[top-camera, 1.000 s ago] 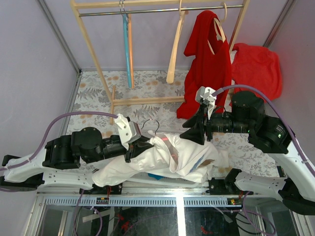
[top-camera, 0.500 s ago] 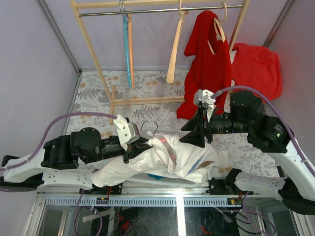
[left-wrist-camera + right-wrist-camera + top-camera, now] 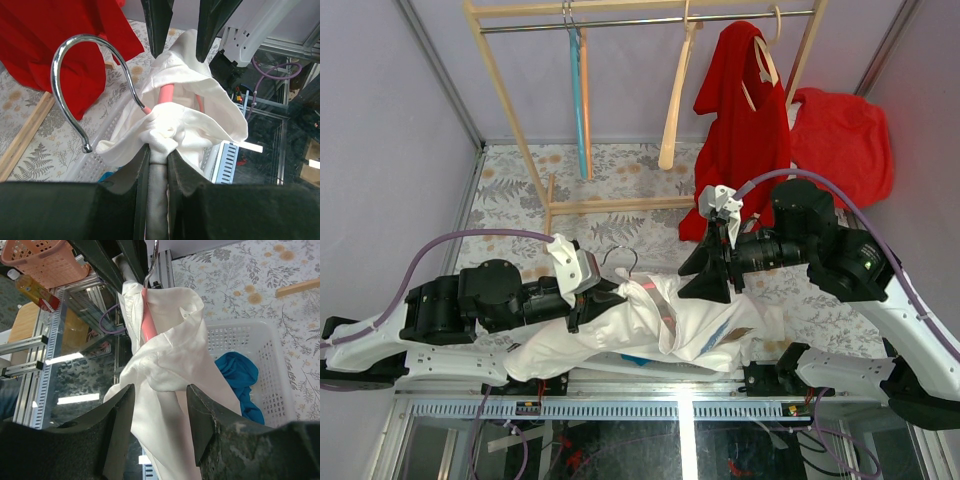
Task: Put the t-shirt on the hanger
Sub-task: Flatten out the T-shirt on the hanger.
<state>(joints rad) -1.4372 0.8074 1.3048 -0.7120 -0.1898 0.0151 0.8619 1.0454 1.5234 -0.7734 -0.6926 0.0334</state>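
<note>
My left gripper [image 3: 595,300] is shut on an arm of the pale pink hanger [image 3: 167,92], with white t-shirt [image 3: 690,325] fabric bunched around that arm at the fingertips [image 3: 158,150]. The metal hook [image 3: 75,75] curves up to the left, and it also shows in the top view [image 3: 620,262]. The t-shirt [image 3: 170,355] drapes over the hanger and hangs down toward the table's near edge. My right gripper [image 3: 705,280] stands open just above the shirt's collar area. Its fingers [image 3: 160,390] are wide apart, with cloth showing beyond them but not pinched.
A wooden rack [image 3: 520,150] at the back holds a light blue hanger [image 3: 580,100], a wooden hanger [image 3: 675,110] and a red garment [image 3: 745,120]. Another red garment [image 3: 845,135] lies to the right. A white basket [image 3: 260,340] under the shirt holds a blue cloth [image 3: 240,375].
My right gripper has moved left, closer to the hanger's neck above the shirt. The left gripper with the hanger has stayed almost still. Neither gripper has changed its opening.
</note>
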